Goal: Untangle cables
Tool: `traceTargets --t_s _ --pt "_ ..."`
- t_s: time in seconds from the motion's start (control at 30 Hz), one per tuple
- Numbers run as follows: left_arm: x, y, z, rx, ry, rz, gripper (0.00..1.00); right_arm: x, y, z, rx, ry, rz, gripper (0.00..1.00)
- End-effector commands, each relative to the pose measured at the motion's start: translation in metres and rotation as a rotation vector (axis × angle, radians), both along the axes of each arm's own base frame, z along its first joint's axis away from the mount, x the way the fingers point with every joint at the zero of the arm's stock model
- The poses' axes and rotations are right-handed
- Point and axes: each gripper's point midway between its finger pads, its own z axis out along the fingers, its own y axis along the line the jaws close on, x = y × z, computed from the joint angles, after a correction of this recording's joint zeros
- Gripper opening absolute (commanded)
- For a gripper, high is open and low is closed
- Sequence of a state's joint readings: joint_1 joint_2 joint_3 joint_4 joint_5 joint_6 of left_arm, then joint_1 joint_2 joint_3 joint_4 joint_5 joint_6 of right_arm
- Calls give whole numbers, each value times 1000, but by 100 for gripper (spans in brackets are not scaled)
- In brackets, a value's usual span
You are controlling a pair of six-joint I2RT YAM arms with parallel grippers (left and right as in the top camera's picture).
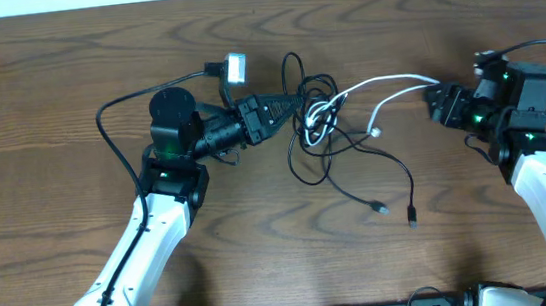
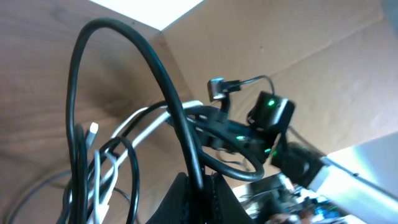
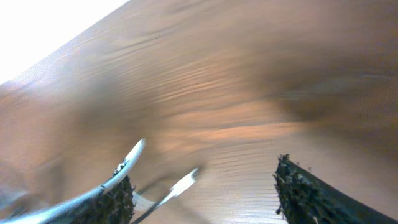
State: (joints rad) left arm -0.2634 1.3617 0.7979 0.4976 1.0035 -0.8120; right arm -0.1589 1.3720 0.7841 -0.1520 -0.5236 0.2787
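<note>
While the left gripper (image 1: 284, 109) is clamped on a black cable (image 2: 177, 112) at the tangle (image 1: 320, 123) held above the table (image 1: 36, 196), the right gripper (image 3: 204, 177) stands apart, the white cable (image 1: 402, 79) merely lying against one finger — it could slip free. A leftward pull might cinch the knot. Its inner crossings are unreadable — the right wrist view is blurred.

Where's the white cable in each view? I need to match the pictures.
Overhead: white cable runs from the middle tangle to the right pincer.
Left wrist: lower left, its plug beside a black cable.
Right wrist: bottom left, beside one finger.
Shared landmark: right pincer, in all three.
</note>
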Motion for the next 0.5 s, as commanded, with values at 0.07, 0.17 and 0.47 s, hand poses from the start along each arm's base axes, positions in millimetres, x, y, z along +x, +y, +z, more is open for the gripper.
traceTargets --t_s 0.07,0.17,0.47 --pt "-1 2 12 72 -255 -16 8 -42 73 56 328 -138 462 76" --pt "-1 2 12 84 -289 -19 7 -52 82 66 392 -149 534 73" --pt "0 2 13 75 -275 -16 8 -62 101 70 454 -103 583 60"
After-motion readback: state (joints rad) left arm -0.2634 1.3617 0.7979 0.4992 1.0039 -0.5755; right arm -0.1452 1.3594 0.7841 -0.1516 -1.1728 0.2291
